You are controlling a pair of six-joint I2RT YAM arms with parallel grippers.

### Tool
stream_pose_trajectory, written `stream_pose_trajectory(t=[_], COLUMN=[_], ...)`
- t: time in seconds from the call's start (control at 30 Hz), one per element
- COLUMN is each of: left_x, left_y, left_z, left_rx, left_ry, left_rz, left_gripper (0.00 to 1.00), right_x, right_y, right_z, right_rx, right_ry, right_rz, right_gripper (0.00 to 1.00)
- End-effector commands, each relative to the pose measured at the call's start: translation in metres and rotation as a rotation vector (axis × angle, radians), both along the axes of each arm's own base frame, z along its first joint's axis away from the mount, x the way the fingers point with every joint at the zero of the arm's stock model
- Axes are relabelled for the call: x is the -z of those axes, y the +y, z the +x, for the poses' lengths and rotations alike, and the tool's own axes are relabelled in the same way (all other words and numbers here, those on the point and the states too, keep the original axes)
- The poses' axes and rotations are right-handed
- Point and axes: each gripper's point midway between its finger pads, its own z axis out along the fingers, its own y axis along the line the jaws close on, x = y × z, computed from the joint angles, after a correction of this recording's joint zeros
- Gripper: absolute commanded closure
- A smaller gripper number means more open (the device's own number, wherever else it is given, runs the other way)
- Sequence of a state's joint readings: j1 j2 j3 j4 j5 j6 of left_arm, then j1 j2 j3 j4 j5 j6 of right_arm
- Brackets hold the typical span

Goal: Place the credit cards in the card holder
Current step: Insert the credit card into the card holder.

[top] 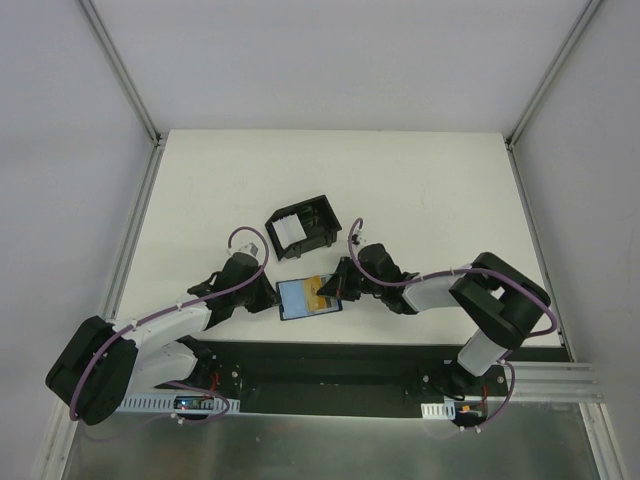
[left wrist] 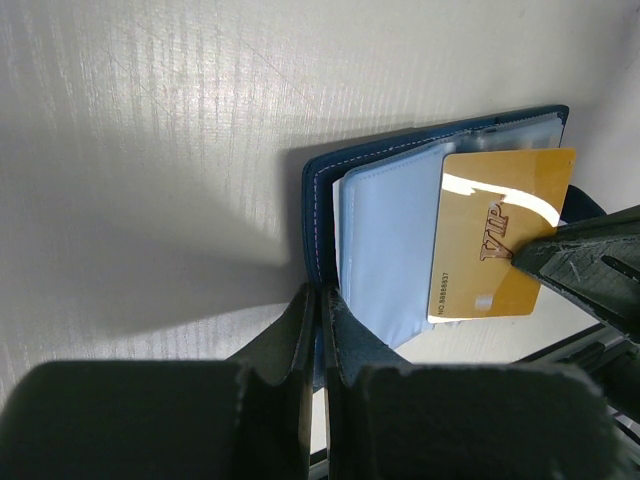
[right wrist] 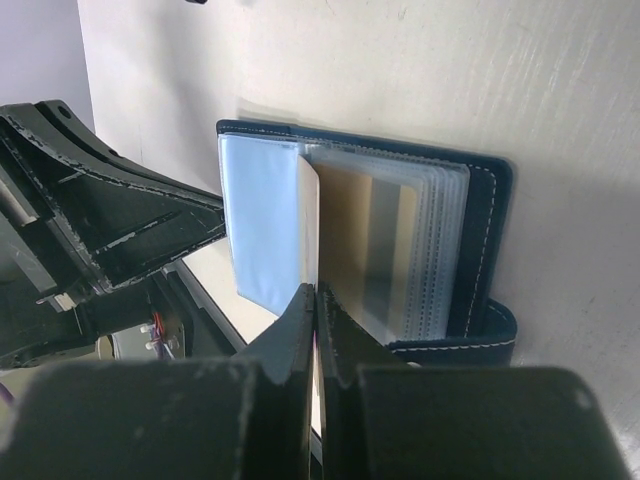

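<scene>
The card holder (top: 293, 299) lies open and flat on the white, faintly ribbed tabletop (top: 200, 200), close to the near edge and about midway along it. It is a single dark blue folding wallet with pale stitching along its border. Inside is a stack of thin, clear plastic sleeves (right wrist: 440, 240), too many and too close to count, and a pale blue inner leaf. Opened out, its long axis runs roughly along the near edge, slightly tilted.

Two credit cards show at the holder: one with a dark stripe under the clear sleeves, and a stiff, glossy gold rectangle with rounded corners, marked "VIP". It lies over the sleeves with its long axis parallel to the holder's stitched edge. How far it sits inside a sleeve cannot be told.

The left tool (left wrist: 320, 297) is closed, pinching the holder's blue cover at its left edge. The right tool (right wrist: 316, 295) is closed too, nipping the thin edge of the gold credit card between its fingers.

One black box (top: 318, 212), open-topped hard plastic, stands further back toward the tabletop's middle, with something flat and pale inside.
</scene>
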State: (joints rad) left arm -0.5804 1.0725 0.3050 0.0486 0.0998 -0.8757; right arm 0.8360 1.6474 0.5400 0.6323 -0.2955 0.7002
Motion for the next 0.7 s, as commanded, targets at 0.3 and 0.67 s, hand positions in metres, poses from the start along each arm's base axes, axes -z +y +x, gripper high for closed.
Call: stream_pose_trajectory(t=[0.3, 0.67], left_x=[0.019, 0.022], left_y=[0.016, 0.016], left_z=[-0.013, -0.014], left_rx=[-0.007, -0.003], left_ry=[0.064, 0.075], left_rz=[0.074, 0.079], left_gripper=[1.0, 1.0], right_x=[0.006, 0.006], right_y=[-0.004, 0.001], right_z=[0.001, -0.003], right_rx=[0.029, 0.018], right_ry=[-0.02, -0.037], right_rz=[-0.006, -0.019], right_gripper=[1.0, 1.0])
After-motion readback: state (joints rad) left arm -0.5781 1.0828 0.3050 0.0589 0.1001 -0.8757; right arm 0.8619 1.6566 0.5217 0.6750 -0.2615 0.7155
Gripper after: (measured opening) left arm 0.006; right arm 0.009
